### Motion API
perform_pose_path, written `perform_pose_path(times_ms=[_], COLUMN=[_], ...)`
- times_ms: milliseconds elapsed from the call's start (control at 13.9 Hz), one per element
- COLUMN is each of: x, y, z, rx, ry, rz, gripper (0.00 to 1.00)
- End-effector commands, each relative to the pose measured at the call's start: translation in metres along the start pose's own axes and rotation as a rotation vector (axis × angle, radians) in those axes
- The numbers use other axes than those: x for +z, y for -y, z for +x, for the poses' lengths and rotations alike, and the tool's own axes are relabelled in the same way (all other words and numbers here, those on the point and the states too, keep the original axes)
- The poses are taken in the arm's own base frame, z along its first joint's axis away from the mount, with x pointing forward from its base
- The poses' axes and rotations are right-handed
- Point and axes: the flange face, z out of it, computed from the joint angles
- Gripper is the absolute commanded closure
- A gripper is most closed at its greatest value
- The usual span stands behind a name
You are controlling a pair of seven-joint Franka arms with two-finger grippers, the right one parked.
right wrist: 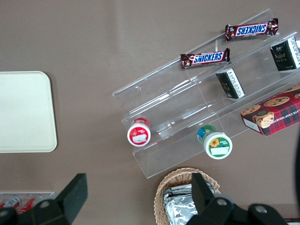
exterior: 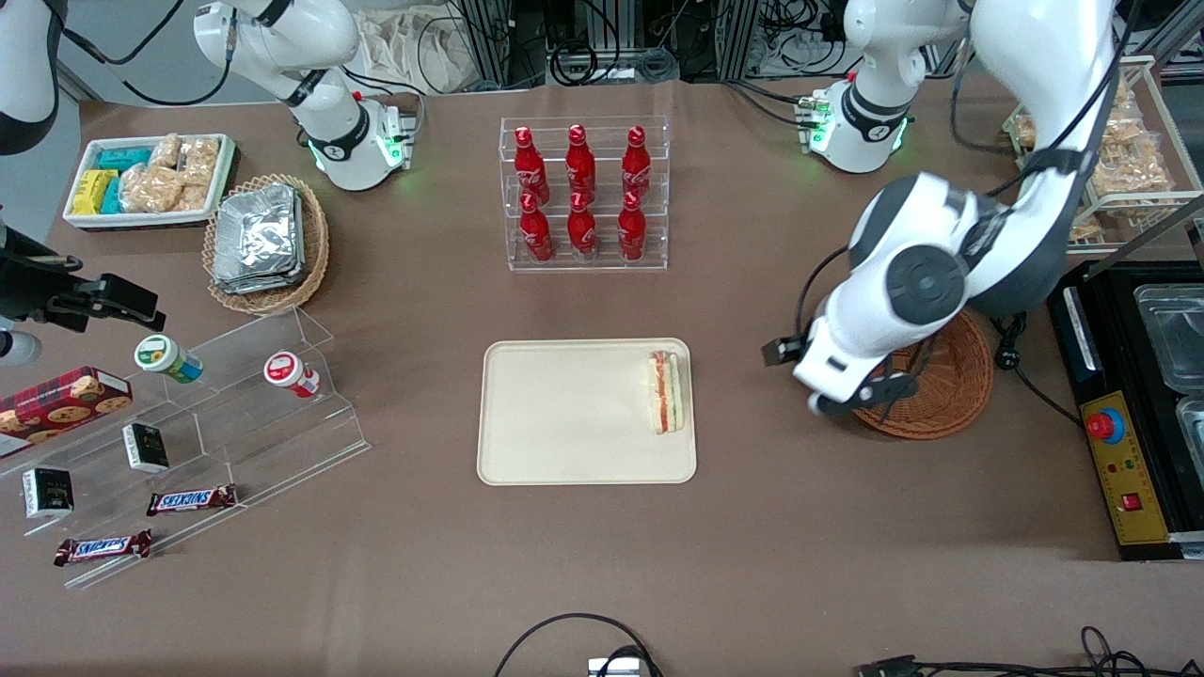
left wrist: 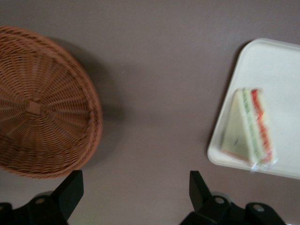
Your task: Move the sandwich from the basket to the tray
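Brown matte tabletop (exterior: 752, 527), cables and rack frames along the edge farthest from the front camera. Mid-table, a clear rack of red bottles (exterior: 582, 193); nearer the camera than it, the cream tray (exterior: 555, 414), lying flat. Toward the parked arm's end: stepped acrylic shelves (exterior: 235, 414) with snack bars and small jars, a light wicker basket of foil packets (exterior: 266, 243), a white bin of snacks (exterior: 149, 179).

Sandwich (exterior: 665, 391) stands on its edge on the tray, hard against the rim on the working arm's side. Long axis runs along that short edge of the tray, toward and away from the front camera. Red and green filling stripes run the same way; in the wrist view the wedge (left wrist: 248, 129) narrows to a point at one end.

Reddish-brown basket (exterior: 941, 395) sits toward the working arm's end, apart from the tray, holding nothing visible.

Gripper (left wrist: 136, 192) hangs above bare table between basket (left wrist: 42, 101) and tray (left wrist: 281, 70), fingers (left wrist: 70, 187) spread wide, nothing between them.
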Motion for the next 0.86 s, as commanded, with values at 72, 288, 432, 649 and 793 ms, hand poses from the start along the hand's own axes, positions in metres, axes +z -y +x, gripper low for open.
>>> perform_pose_path(times_ms=[72, 288, 432, 649, 793], x=[-0.029, -0.061, -0.082, -0.092, -0.092], y=[0.07, 0.116, 0.147, 0.165, 0.168], z=[-0.028, -0.018, -0.006, 0.001, 0.0], rx=[0.086, 0.191, 0.14, 0.106, 0.102], ry=[-0.001, 0.021, -0.014, -0.029, -0.024], rz=[0.026, 0.04, 0.025, 0.009, 0.016], gripper=[0.0, 0.0, 0.0, 0.0, 0.0])
